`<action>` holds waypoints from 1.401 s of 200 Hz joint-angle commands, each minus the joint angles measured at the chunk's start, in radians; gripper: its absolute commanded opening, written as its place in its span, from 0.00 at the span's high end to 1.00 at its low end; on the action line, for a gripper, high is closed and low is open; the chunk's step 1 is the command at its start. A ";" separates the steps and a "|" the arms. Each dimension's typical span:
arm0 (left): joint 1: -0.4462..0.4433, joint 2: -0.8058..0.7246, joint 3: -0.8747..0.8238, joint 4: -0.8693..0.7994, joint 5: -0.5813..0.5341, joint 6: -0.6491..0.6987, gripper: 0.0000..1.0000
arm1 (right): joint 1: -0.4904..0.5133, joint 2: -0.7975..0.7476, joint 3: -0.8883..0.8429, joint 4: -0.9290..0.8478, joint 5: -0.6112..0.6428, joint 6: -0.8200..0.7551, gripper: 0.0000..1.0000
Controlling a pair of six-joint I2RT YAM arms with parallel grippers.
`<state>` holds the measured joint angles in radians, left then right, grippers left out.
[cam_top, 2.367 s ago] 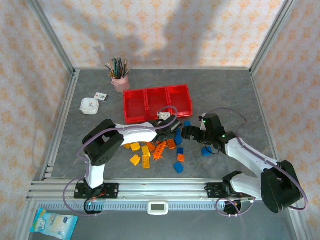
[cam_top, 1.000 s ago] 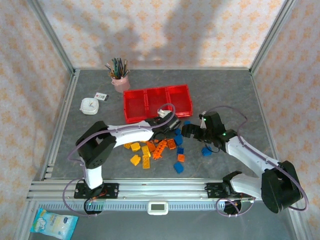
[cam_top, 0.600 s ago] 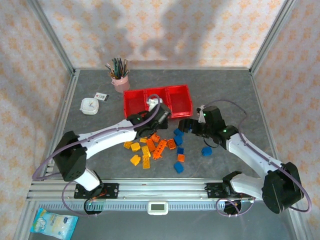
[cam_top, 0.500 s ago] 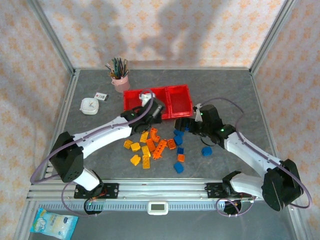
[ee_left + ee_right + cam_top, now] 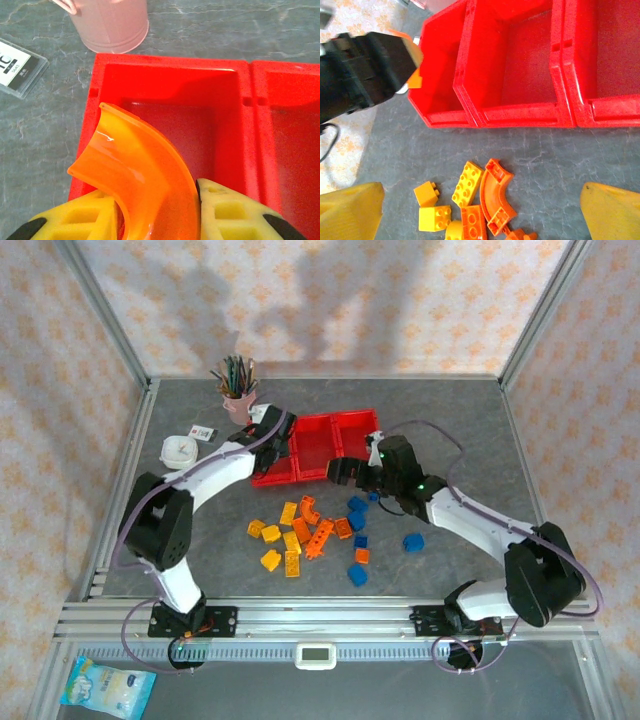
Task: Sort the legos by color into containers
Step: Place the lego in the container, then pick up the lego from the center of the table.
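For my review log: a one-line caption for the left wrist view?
Left gripper holds a curved orange lego over the end red bin, pink cup beyond.

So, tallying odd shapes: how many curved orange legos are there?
2: one curved lego in the left gripper above the leftmost red bin; another on the table beside a yellow brick. Arms may hide others.

Red containers at top; left tool grips orange lego at leftmost rim; loose legos below; right tool spread.
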<state>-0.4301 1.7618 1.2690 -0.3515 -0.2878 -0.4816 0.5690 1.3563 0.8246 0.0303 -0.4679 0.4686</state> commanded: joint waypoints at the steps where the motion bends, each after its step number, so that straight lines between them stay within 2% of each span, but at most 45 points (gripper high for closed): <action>1: 0.023 0.065 0.095 -0.010 -0.015 0.058 0.63 | 0.003 0.015 0.039 0.039 0.024 0.010 0.00; 11: 0.027 0.084 0.116 -0.021 -0.027 0.070 0.56 | 0.003 0.017 0.042 0.039 0.023 0.011 0.00; 43: 0.031 0.103 0.140 -0.026 -0.026 0.089 0.44 | 0.003 0.018 0.054 0.033 0.023 0.007 0.00; 87: 0.034 0.071 0.151 -0.065 0.003 0.089 0.39 | 0.002 0.011 0.076 -0.014 0.046 -0.015 0.00; 127: 0.020 -0.076 0.009 -0.035 0.193 0.063 0.38 | -0.010 -0.017 0.059 -0.089 0.064 -0.036 0.00; 140: -0.002 -0.137 -0.052 -0.021 0.221 0.051 0.38 | -0.014 -0.032 0.042 -0.111 0.075 -0.042 0.00; 170: -0.085 -0.248 -0.163 -0.035 0.205 0.011 0.37 | -0.020 -0.048 0.016 -0.154 0.072 -0.059 0.00; 201: -0.179 -0.300 -0.239 -0.025 0.236 -0.045 0.36 | -0.020 -0.055 -0.019 -0.181 0.048 -0.070 0.00; 243: -0.269 -0.239 -0.258 0.006 0.278 -0.079 0.35 | -0.020 -0.056 -0.097 -0.153 0.039 -0.067 0.00; 280: -0.308 -0.116 -0.188 -0.036 0.229 -0.032 0.33 | -0.019 -0.040 -0.150 -0.106 0.036 -0.047 0.00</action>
<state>-0.7204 1.5742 1.0252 -0.3637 -0.0315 -0.5331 0.5529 1.3224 0.7006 -0.1158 -0.4274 0.4156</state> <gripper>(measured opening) 0.656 0.997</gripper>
